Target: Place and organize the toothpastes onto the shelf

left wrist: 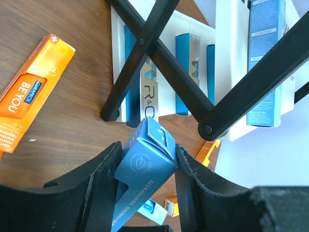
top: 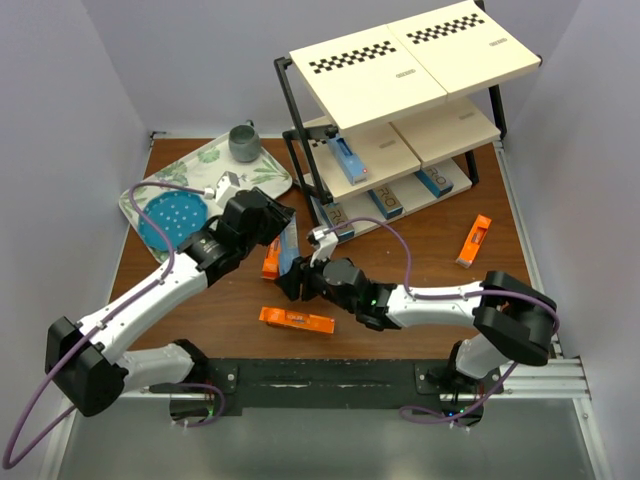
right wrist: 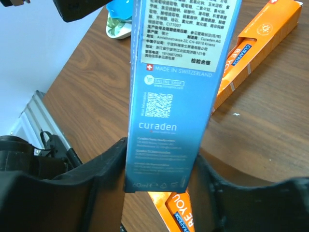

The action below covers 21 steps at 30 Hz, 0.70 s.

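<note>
Right wrist, blue toothpaste carton (right wrist: pixel 169 96), "curaden" lettering

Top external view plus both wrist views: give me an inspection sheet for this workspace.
Surface: wooden table.
Job's things: shelf holds one blue carton on its middle tier, several cartons on the bottom; three orange cartons lie on the table.
Clutter: leaf-patterned tray with grey cup and blue disc.
Grippers: left gripper and right gripper both shut on one blue toothpaste.
Cables: purple cables, in loose loops.
Surroundings: pale walls.
</note>
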Motion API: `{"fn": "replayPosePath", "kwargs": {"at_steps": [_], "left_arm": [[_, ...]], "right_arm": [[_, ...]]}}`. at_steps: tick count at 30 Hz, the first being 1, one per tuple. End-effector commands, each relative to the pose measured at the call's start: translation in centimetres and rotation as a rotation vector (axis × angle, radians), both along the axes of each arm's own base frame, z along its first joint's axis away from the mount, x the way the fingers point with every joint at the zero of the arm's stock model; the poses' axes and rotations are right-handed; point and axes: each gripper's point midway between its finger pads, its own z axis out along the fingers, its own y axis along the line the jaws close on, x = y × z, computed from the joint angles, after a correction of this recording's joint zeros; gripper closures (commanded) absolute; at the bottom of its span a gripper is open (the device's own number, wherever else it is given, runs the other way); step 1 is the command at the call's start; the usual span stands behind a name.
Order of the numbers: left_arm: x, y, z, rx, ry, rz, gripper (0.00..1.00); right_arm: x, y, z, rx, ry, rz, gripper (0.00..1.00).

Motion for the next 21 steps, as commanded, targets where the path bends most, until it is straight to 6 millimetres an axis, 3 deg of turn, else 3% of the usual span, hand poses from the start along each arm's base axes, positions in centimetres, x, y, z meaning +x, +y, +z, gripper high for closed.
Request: {"fn": "replayPosePath", "kwargs": {"at_steps": [1, 8, 11, 12, 15, 18, 21], "left_arm": [[0.5, -0.3, 2.3, -0.08, -0.078, 0.007, 0.8], [0.5, -0.4, 2.7, -0.07, -0.114, -0.018, 0.74], [0.5, -0.4, 3.0, -0.054, -0.136, -0.031, 0.6], [0.6, -0.4, 3.1, -0.037, -0.147, -0.041, 0.47], [0.6, -0.2, 3.8, 0.002, -0.206, -0.07, 0.29], [0.7, 0.4, 5.0, 0.06, -0.291, -0.091, 0.16], [0.3, 1.3, 6.6, 0.147, -0.41, -0.129, 0.09]], "right_arm": [[0.3, 1.5, 4.2, 0.118, -0.036, 0.037, 0.6], [0.6, 0.6, 4.6, 0.123, -0.036, 0.036, 0.82], [0.6, 0.4, 4.8, 0.12, -0.043, 0.048, 0.85], [0.7, 0.3, 4.9, 0.122, -0.045, 0.051, 0.87], [0.8, 0.1, 5.4, 0.127, -0.044, 0.065, 0.9], [1.1, -0.2, 6.0, 0.148, -0.032, 0.09, 0.92], [1.6, -0.6, 6.7, 0.179, -0.013, 0.109, 0.93]]}}
